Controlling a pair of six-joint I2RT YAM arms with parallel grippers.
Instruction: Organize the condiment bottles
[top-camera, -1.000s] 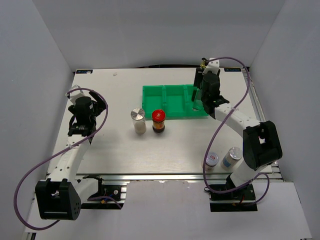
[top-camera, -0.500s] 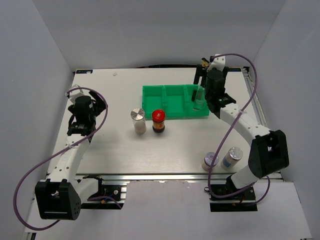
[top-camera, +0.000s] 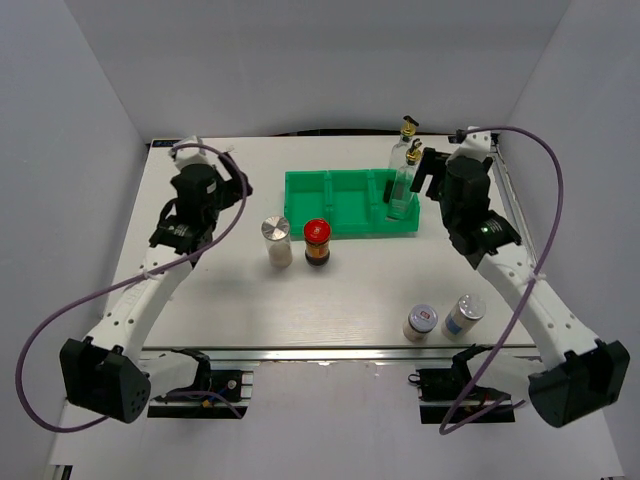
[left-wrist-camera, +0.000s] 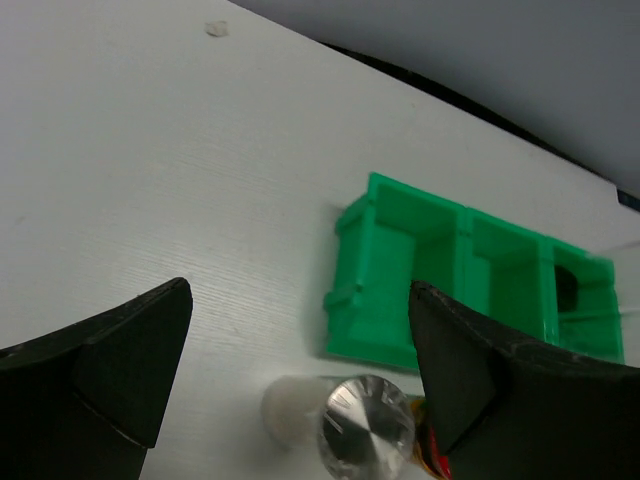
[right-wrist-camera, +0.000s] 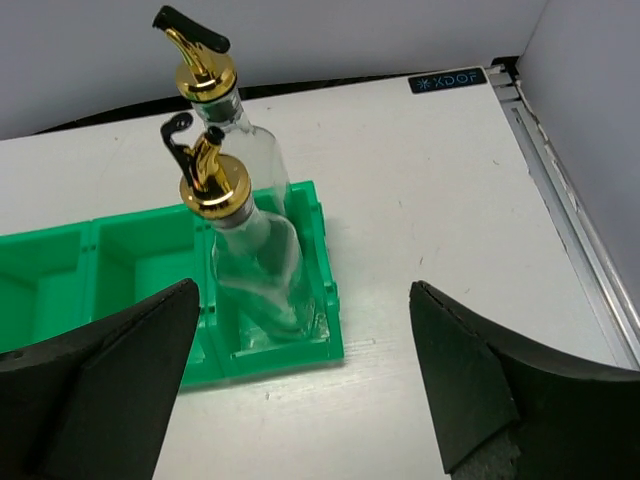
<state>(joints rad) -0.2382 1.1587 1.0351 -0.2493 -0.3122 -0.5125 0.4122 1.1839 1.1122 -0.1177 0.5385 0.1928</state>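
A clear glass bottle with a gold spout (top-camera: 401, 190) stands in the right compartment of the green tray (top-camera: 335, 205); it also shows in the right wrist view (right-wrist-camera: 255, 255). A second glass bottle (top-camera: 407, 138) (right-wrist-camera: 228, 115) stands in the back of the same compartment. My right gripper (top-camera: 430, 172) (right-wrist-camera: 305, 390) is open and empty, to the right of both bottles. A silver-lidded shaker (top-camera: 276, 240) (left-wrist-camera: 365, 430) and a red-lidded jar (top-camera: 317, 242) stand in front of the tray. My left gripper (top-camera: 228, 192) (left-wrist-camera: 300, 385) is open, above and left of the shaker.
Two more shakers, one white-lidded (top-camera: 421, 322) and one silver-lidded (top-camera: 464, 314), stand near the table's front right edge beside the right arm. The tray's left and middle compartments (left-wrist-camera: 440, 270) hold nothing. The table's right rail (right-wrist-camera: 575, 210) runs close by.
My right gripper let go of the glass bottle in the tray's right compartment and drew back to the right. My left arm swung forward and right, toward the silver-lidded shaker.
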